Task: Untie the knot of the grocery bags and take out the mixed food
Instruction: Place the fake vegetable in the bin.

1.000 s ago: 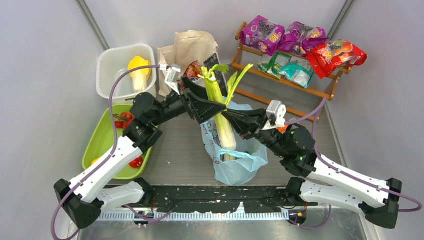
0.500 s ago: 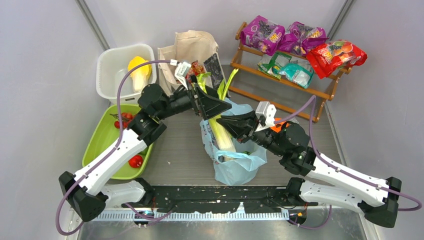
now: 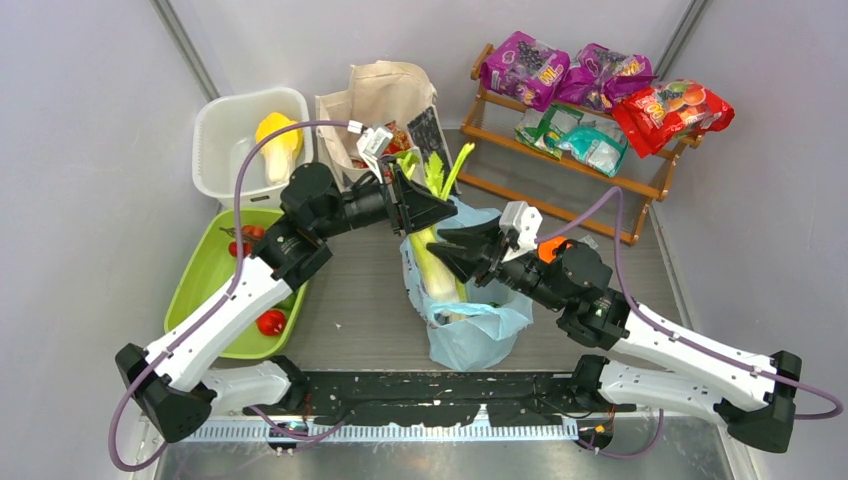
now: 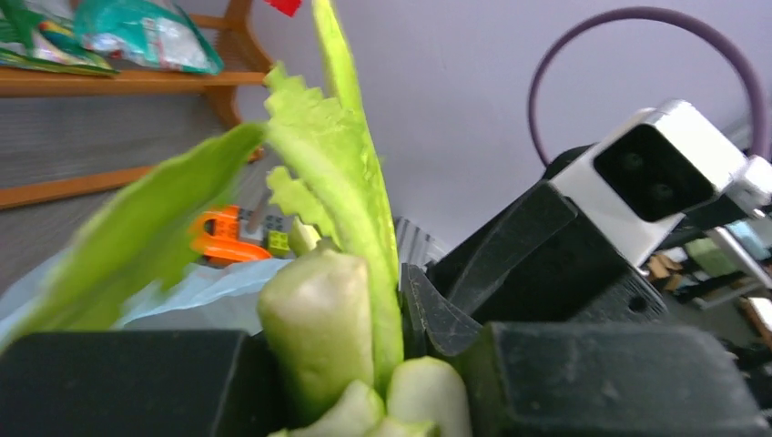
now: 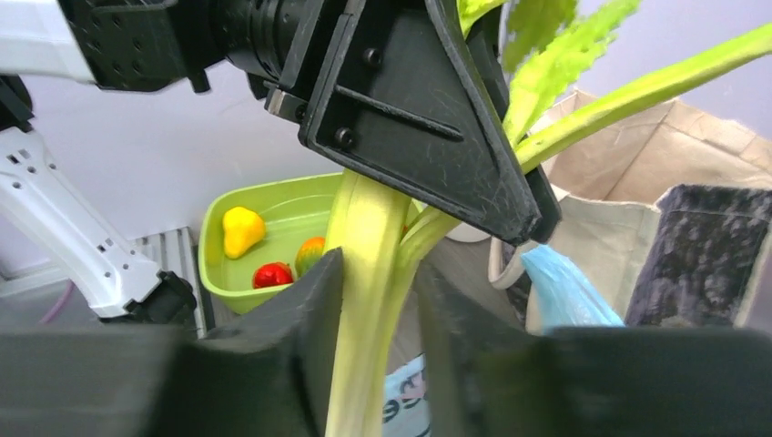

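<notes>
Long green-white stalks (image 3: 438,283) stand upright in the light-blue plastic bag (image 3: 470,340), whose mouth gapes at the table's middle; the knot is out of view. My left gripper (image 3: 432,208) is shut on the stalks (image 4: 319,328) just below their leaves, and they fill the space between its fingers (image 4: 583,382). Lower down, my right gripper (image 3: 447,255) is open around the same stalks (image 5: 364,273): one finger (image 5: 300,328) touches them and a gap shows on the other side. The cream canvas tote (image 3: 385,90) stands behind.
A white tub (image 3: 215,150) at the back left holds a yellow vegetable (image 3: 278,140). A green tray (image 3: 200,290) on the left holds small red fruits (image 3: 272,322). A wooden rack (image 3: 560,150) at the back right carries purple, teal and red packets (image 3: 670,110).
The left gripper has closed on the top of the stalks. The right gripper has let go and opened. Both grippers have moved down, and the stalks now stand lower in the blue bag.
</notes>
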